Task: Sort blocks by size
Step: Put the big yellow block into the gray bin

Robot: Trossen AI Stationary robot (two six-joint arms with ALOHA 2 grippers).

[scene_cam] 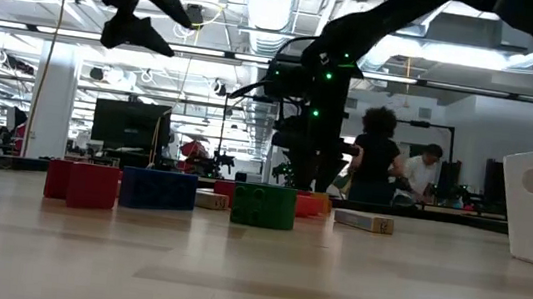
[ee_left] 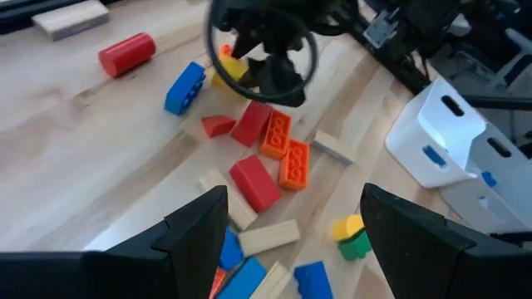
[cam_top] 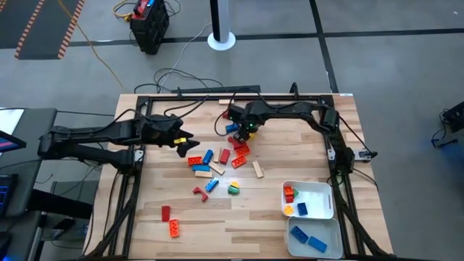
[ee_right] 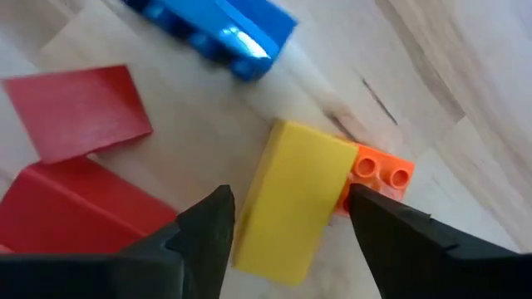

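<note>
Blocks lie scattered mid-table [cam_top: 217, 156]: red, orange, blue and tan ones, plus a yellow-on-green pair [cam_top: 233, 188]. My right gripper [cam_top: 243, 132] points down over the pile's far end. It is open, its fingers on either side of a yellow block [ee_right: 291, 199] that lies flat against an orange studded block [ee_right: 378, 174]. I see no touch. My left gripper [cam_top: 185, 141] hovers open above the table to the left of the pile, looking across it [ee_left: 291, 241].
Two white trays stand at the near right: one [cam_top: 317, 194] holds red, orange, yellow and blue blocks, the other [cam_top: 328, 229] blue ones. A red [cam_top: 165, 212] and an orange block [cam_top: 174, 228] lie near left. A tan piece [cam_top: 226, 103] and cables lie at the far edge.
</note>
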